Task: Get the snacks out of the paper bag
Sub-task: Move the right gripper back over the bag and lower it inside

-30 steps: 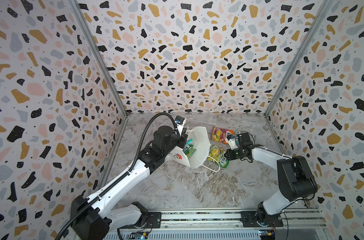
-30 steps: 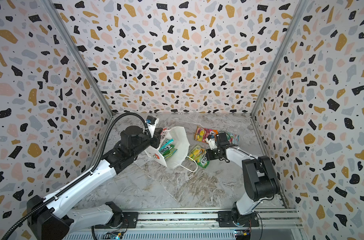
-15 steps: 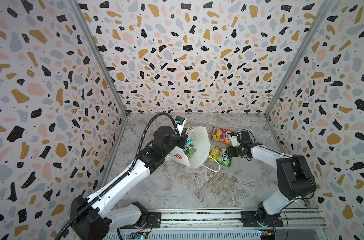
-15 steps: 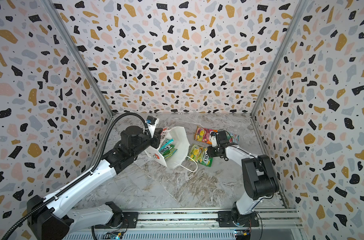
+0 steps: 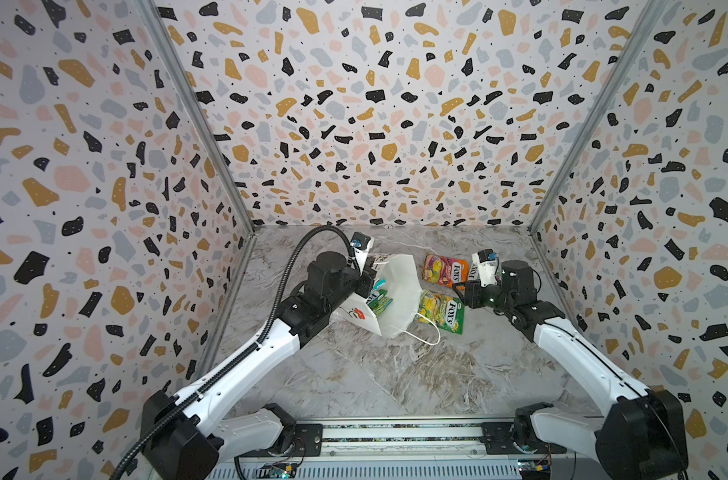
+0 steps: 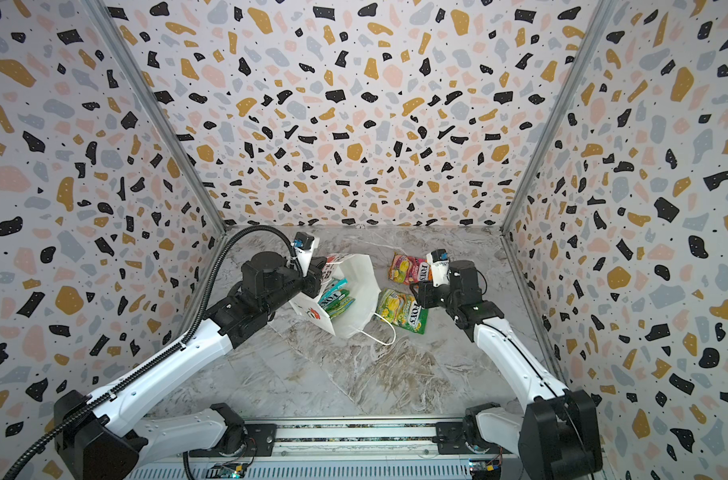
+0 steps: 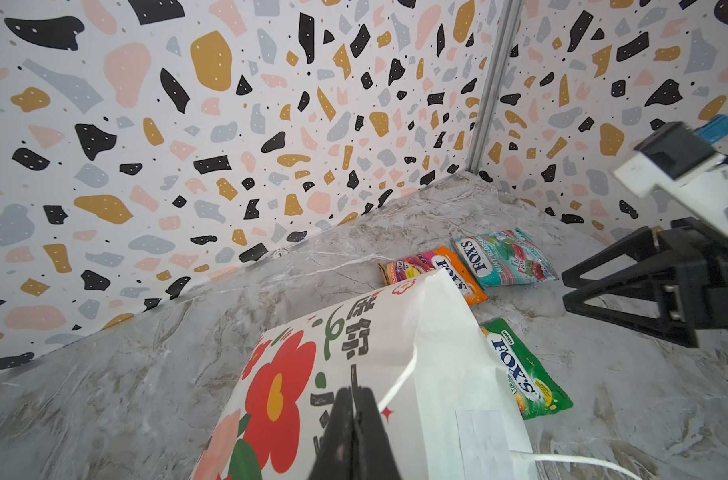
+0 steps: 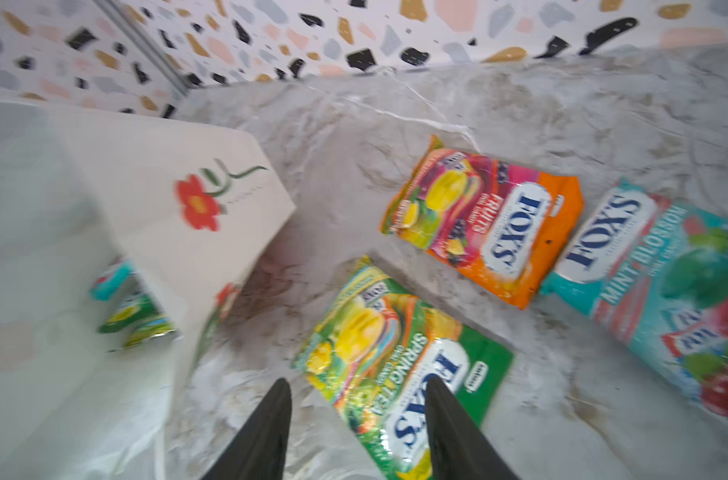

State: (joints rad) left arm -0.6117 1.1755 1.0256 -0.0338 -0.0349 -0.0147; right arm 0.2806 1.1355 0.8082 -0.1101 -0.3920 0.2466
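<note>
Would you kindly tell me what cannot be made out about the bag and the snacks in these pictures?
- Packets inside the paper bag: both top views show only tips at its mouth; the bag's wall hides the count.
- Teal packet: cut off by the right wrist view's edge; mostly behind the right arm in both top views.
- Bag's small print: blurred in the right wrist view.

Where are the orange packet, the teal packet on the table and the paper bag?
orange packet (image 8: 485, 224): right wrist view, its middle.
teal packet (image 8: 661, 299): right wrist view, its printed face.
paper bag (image 5: 399, 286): in a top view, its white side wall.
</note>
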